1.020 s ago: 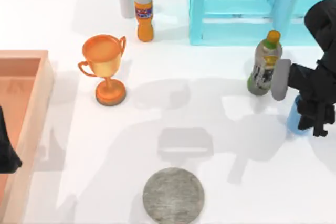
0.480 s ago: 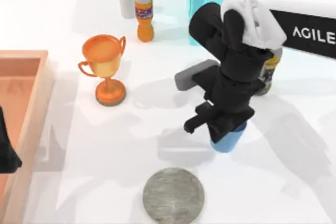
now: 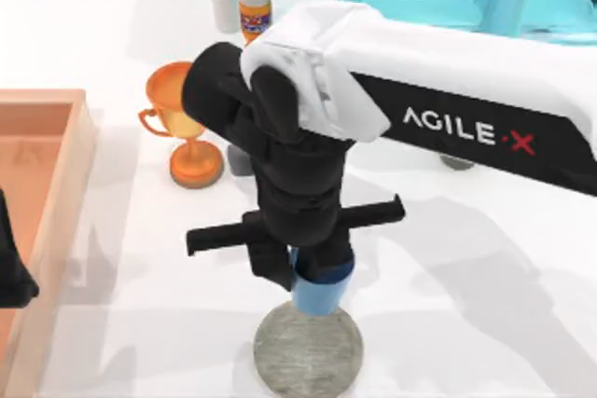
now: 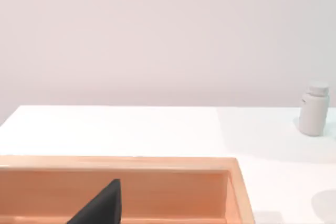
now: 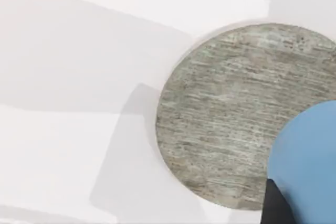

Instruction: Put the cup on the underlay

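My right claw (image 3: 312,272) is clamped around the cup (image 3: 320,295), a plain light-blue cylinder with a darker band just under my fingers. The cup hangs below the claw, over the far edge of the mottled grey underlay (image 3: 308,353). My right arm reaches in from the table's right, wrist pointing down. My left arm sits parked by the wooden tray (image 3: 42,193).

Seemingly a simulated lab: bare white table (image 3: 485,323), blank wall (image 4: 168,35), scattered props.
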